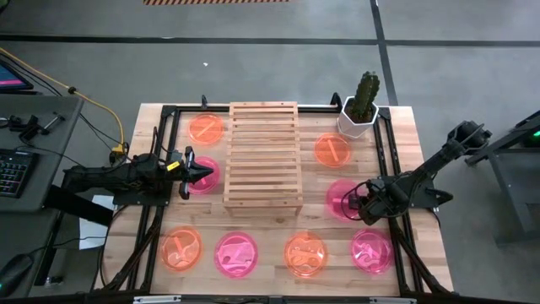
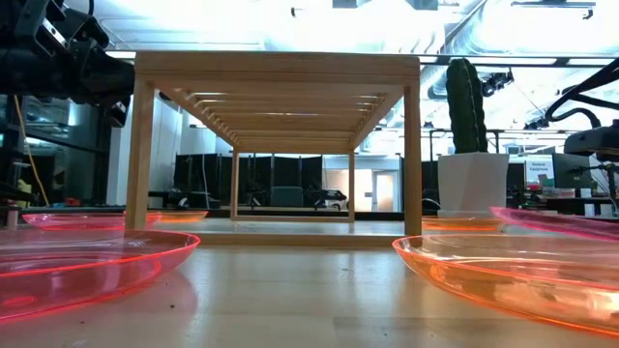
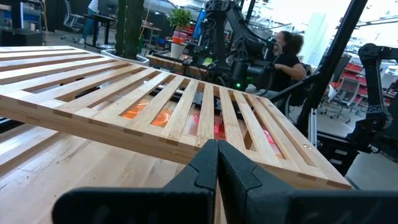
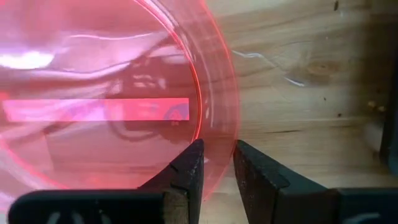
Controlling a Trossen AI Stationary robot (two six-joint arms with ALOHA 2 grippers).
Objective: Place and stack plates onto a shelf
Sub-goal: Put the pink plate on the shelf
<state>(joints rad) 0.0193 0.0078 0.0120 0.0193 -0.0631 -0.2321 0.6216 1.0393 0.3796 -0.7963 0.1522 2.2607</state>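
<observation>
Right gripper (image 4: 216,163) right of shelf (image 1: 262,156), fingers slightly apart, straddling a pink plate's (image 4: 93,93) rim, ready to pinch. Left gripper (image 3: 217,163) closed, empty, beside shelf.

Shelf (image 1: 262,155) mid-table; right tool (image 1: 352,203) at pink plate (image 1: 342,198).

The left gripper (image 1: 197,171) is hovering with jaws pressed together, while the right gripper (image 1: 348,203) is reaching down, jaws slightly parted
</observation>
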